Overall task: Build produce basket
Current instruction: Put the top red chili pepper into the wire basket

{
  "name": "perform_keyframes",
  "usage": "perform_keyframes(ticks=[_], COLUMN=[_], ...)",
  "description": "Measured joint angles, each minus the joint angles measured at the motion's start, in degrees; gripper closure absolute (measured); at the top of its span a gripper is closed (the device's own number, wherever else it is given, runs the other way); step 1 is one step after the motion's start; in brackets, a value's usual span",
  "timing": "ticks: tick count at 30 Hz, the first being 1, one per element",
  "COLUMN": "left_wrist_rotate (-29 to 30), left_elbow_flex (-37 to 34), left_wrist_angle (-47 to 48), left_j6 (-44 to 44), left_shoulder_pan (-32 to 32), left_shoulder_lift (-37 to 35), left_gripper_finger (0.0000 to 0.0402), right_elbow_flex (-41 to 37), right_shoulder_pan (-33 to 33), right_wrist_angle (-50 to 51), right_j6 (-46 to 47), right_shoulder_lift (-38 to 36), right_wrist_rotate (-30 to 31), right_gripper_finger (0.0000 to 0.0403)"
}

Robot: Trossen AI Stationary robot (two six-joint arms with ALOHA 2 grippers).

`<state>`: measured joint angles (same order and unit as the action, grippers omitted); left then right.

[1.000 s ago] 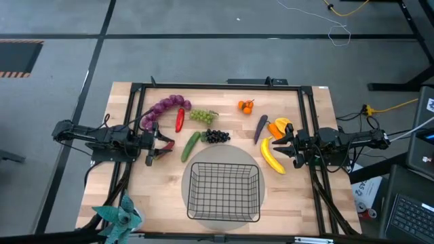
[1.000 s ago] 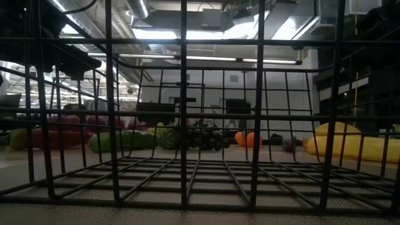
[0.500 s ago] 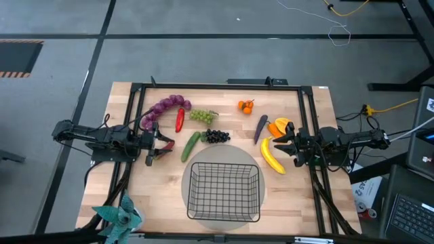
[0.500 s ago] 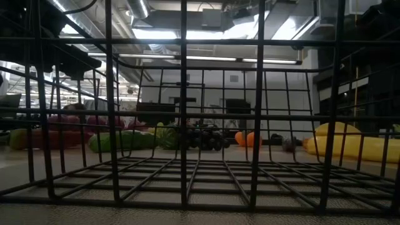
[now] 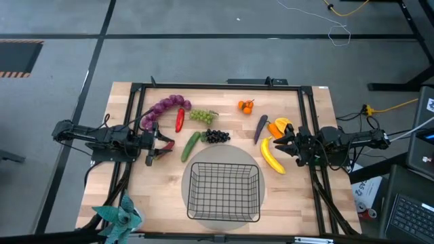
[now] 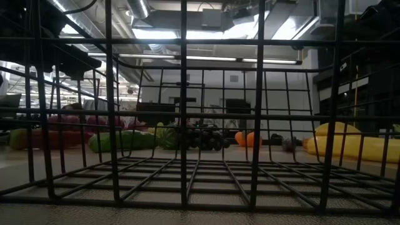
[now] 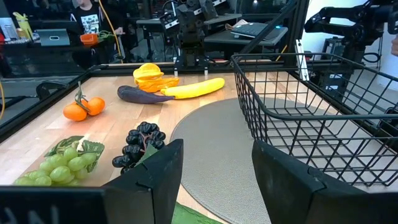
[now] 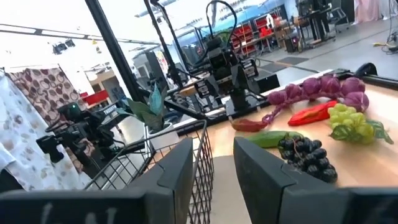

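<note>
Right gripper [image 5: 281,144] hovers just beside the banana [image 5: 272,156] at the right edge of the table, its fingers parted a modest way with nothing between them. Left gripper [image 5: 160,145] waits on the opposite side near the cucumber [image 5: 190,146], fingers partly open and likewise holding nothing.

Nothing has gone into the black wire-mesh basket [image 5: 224,192], which sits on a round grey mat [image 5: 203,160] at the front middle of the table. All the produce lies on the wood behind it: purple grapes [image 5: 163,109], red chili [image 5: 180,120], green grapes [image 5: 203,116], dark grapes [image 5: 217,136], tangerines [image 5: 245,106], eggplant [image 5: 261,128] and orange pepper [image 5: 279,127].

The likeliest trouble is on the right. Banana, eggplant and pepper crowd together (the pepper seems to touch the banana's top end), so a closing pinch could nudge a neighbour away or catch two pieces at once. A curved, smooth banana may also swivel if gripped off-centre. Carried low, a fruit could strike the basket's rim and shift it off the mat.

No brand, label or legible writing shows on the table or the produce.
</note>
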<state>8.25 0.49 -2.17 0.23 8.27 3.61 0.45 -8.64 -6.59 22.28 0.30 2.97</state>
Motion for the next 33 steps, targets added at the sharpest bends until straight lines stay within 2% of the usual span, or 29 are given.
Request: perform_keyframes(ticks=[14, 31, 33], left_wrist_rotate=[0.0, 0.0, 0.0], left_elbow_flex=[-0.01, 0.0, -0.02], left_wrist_angle=[0.0, 0.0, 0.0], left_j6=[0.0, 0.0, 0.0], left_shoulder_pan=[0.01, 0.02, 0.02], left_shoulder_lift=[0.0, 0.0, 0.0], left_gripper_finger=[0.0214, 0.0214, 0.0214], right_elbow_flex=[0.0, -0.02, -0.02], right_shoulder_pan=[-0.75, -13.65, -14.97], right_wrist_angle=[0.29, -3.14, -3.26], right_j6=[1.68, -0.49, -0.38], right_shoulder_lift=[4.95, 5.94, 5.94], right_wrist_rotate=[-0.12, -0.02, 1.44], right_gripper_finger=[0.0283, 0.0283, 0.0283])
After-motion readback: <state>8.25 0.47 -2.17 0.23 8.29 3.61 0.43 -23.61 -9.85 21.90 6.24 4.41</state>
